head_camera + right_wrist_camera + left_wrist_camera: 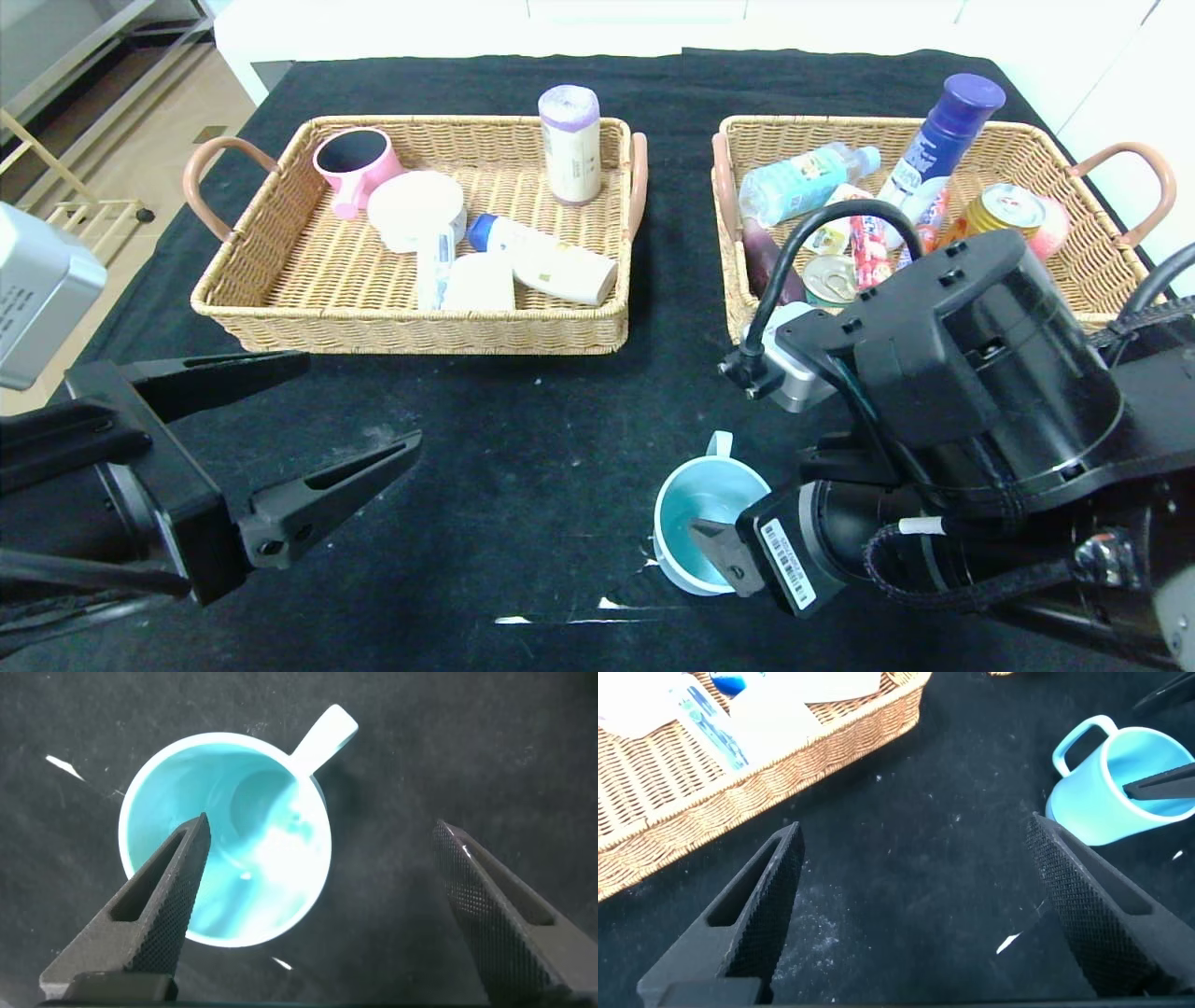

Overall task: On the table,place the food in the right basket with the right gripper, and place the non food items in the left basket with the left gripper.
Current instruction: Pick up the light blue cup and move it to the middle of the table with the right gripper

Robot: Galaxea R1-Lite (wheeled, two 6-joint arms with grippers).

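Teal mug [702,523] upright on table [523,448], right pincer [313,905] spread wide straddling its rim, nothing gripped

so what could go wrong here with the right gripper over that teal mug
The teal mug is non-food, meant for the left basket, yet the open right gripper hangs over it, one finger above the bowl. A pinch on the rim may tip it. The open left gripper sits well clear, so the arms are unlikely to collide.
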